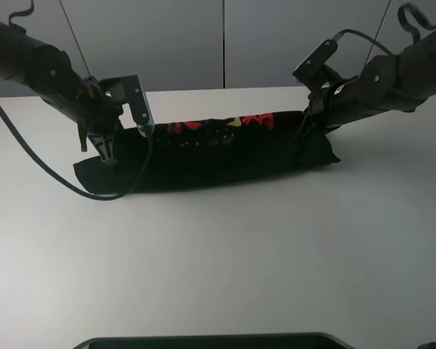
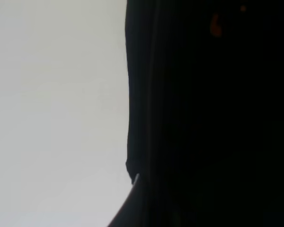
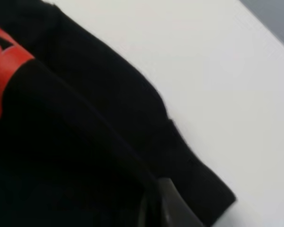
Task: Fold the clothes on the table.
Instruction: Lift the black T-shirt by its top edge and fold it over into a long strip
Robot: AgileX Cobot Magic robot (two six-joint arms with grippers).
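My left gripper [image 1: 105, 154] and right gripper [image 1: 303, 142] sit at opposite ends of the long black red-printed shirt [image 1: 225, 158], probably to fold it evenly; both are shut.

The garment [image 1: 203, 163] is lying on the desk [image 1: 218, 262] as a long band across the upper middle of the frame. The left pincer [image 1: 105, 151] is sitting over its left end, the right pincer [image 1: 304, 138] over its right end.

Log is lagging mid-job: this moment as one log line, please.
shirt: black, folded into long strip on table | left gripper: at its left end | right gripper: at its right end | grips: both shut
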